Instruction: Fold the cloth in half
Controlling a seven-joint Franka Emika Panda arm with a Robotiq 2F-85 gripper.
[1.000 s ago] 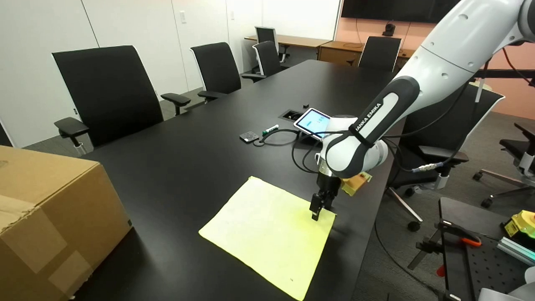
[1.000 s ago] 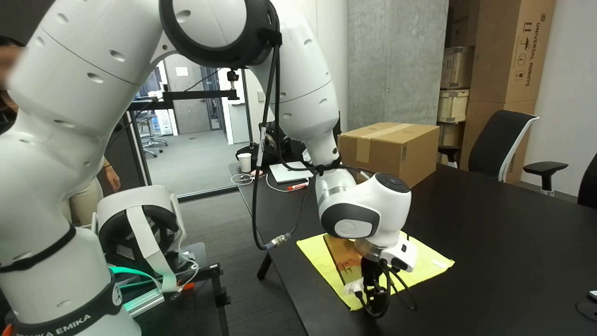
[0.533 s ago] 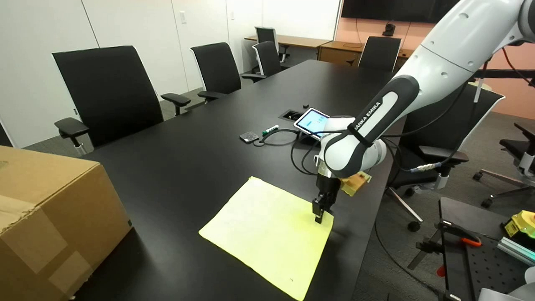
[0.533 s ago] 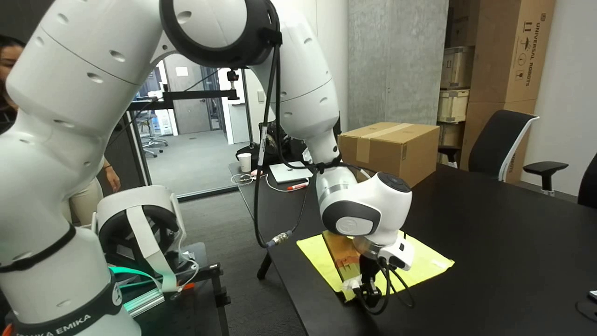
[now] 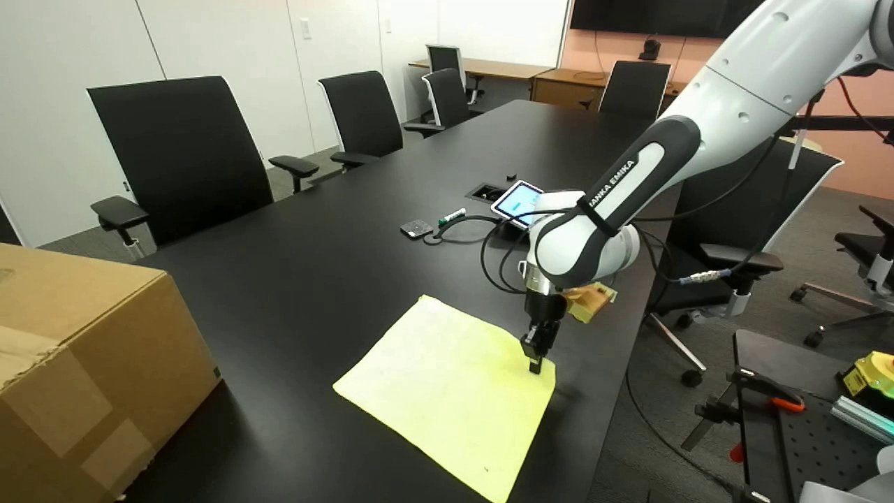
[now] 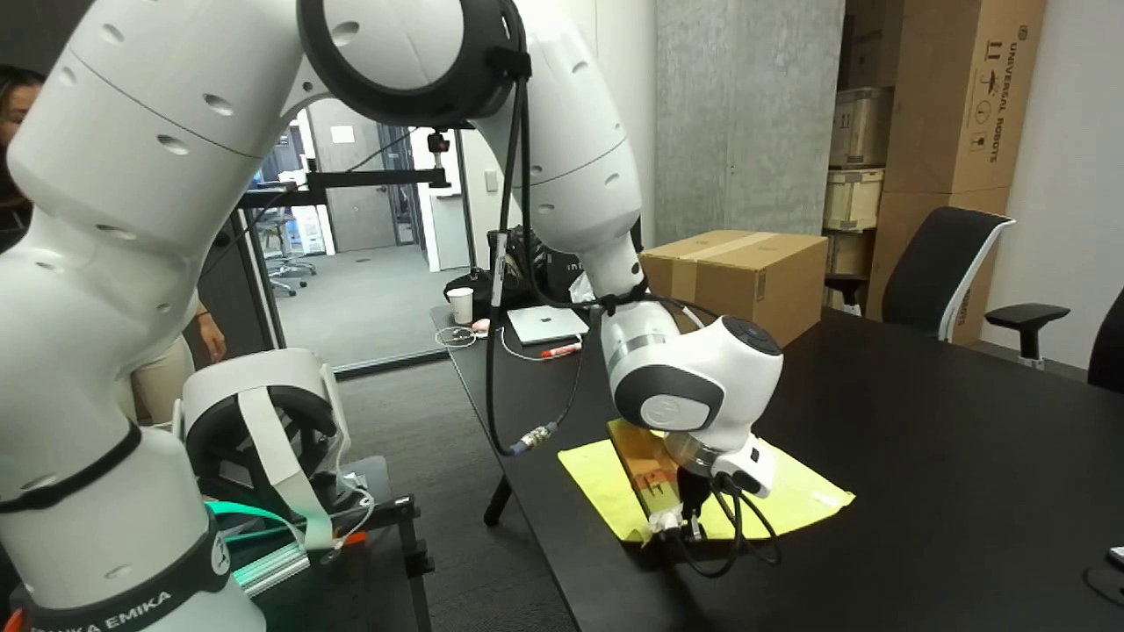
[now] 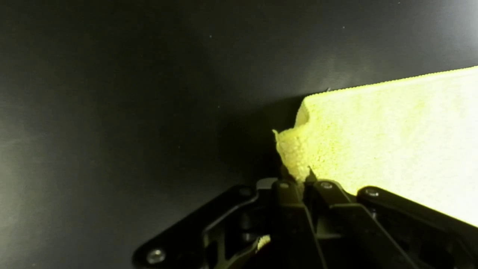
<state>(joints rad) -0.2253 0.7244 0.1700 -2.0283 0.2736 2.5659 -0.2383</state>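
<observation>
Black tabletop (image 5: 300, 314), office chairs (image 5: 185, 154) alongside. Pale-yellow cloth (image 5: 447, 391) spread mostly flat on the surface. Wrist view: gripper (image 7: 298, 177) clamped on the cloth's edge near a corner, fabric bunched between the fingertips. Farther out on the tabletop: tilted tablet (image 5: 517, 201) and green-and-white marker (image 5: 452, 216). Cardboard box (image 6: 729, 290), seen in both exterior views, stands well apart from the gripper.

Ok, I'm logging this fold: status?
Fingers shut on cloth near one corner. Cloth otherwise spread out, not yet folded. Cardboard box apart, likely not in the way.
</observation>
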